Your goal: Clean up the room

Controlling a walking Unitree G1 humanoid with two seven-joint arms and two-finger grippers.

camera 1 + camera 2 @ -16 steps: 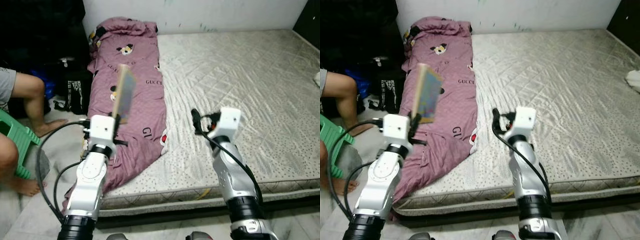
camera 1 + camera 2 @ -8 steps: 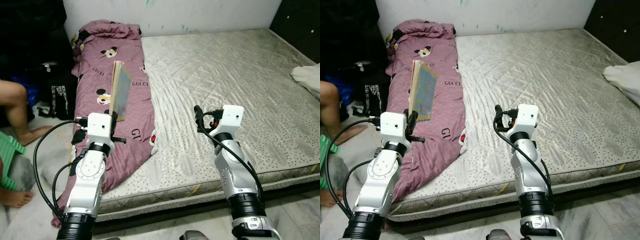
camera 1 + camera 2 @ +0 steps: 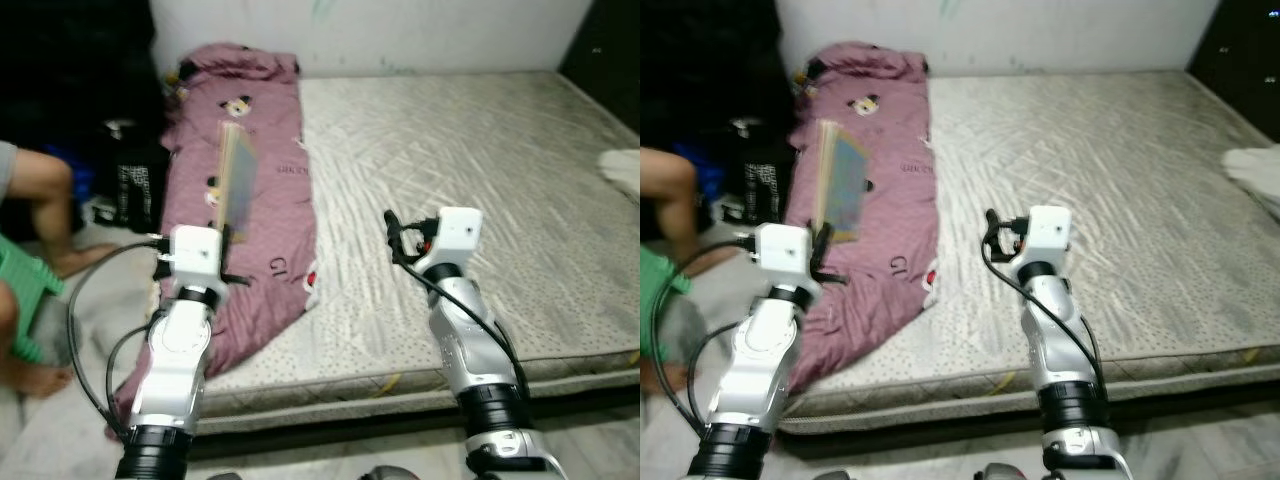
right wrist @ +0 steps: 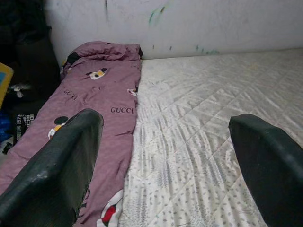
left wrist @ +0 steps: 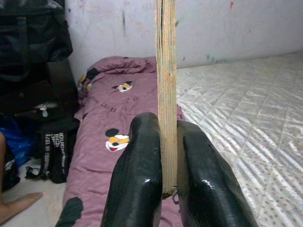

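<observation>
Up front, the left gripper [image 5: 163, 189] has both black fingers [image 5: 137, 179] pinched tight on the bottom edge of one thin book [image 3: 237, 180]. That book stands upright, long axis vertical, page edges toward the wrist camera, raised above the left edge of the mattress [image 3: 480, 190]. One purple blanket [image 3: 875, 180] lies lengthwise along that edge. The right gripper [image 4: 165, 156] hangs spread wide, holding nothing, over the mattress's front part.

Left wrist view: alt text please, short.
The left gripper clamps the bottom edge of a thin upright book between its two black fingers. Behind lie a mauve cartoon-print quilt on a grey quilted mattress and a black bag.
</observation>
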